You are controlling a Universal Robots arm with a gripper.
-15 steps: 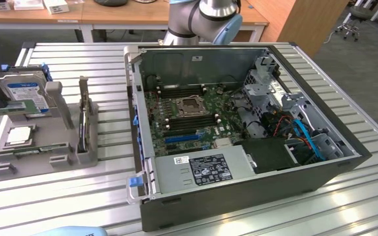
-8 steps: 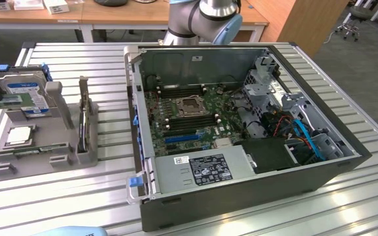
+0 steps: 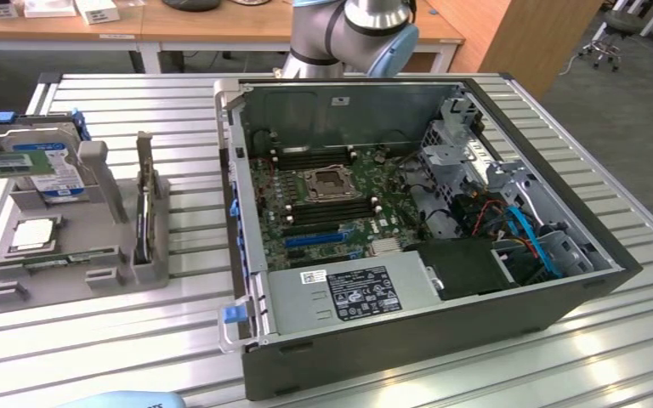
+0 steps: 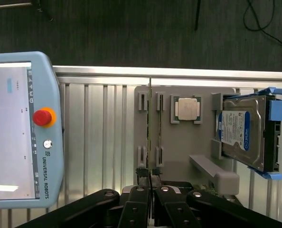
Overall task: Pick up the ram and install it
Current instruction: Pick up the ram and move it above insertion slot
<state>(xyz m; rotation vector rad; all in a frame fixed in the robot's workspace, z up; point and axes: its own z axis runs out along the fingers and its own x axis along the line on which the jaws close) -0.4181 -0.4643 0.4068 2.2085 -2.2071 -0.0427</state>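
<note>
Pick looks done, install not: my pincer (image 4: 150, 183) is nearly shut on the ram (image 4: 150, 128), held edge-on above the grey tray (image 4: 179, 142) by the bench edge at the exterior view's left, well apart from the open case (image 3: 417, 348); seating likely needs careful slot alignment.

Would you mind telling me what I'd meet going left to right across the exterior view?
Ram stick, thin upright plate in the grey holder, motherboard, blue cables.
</note>
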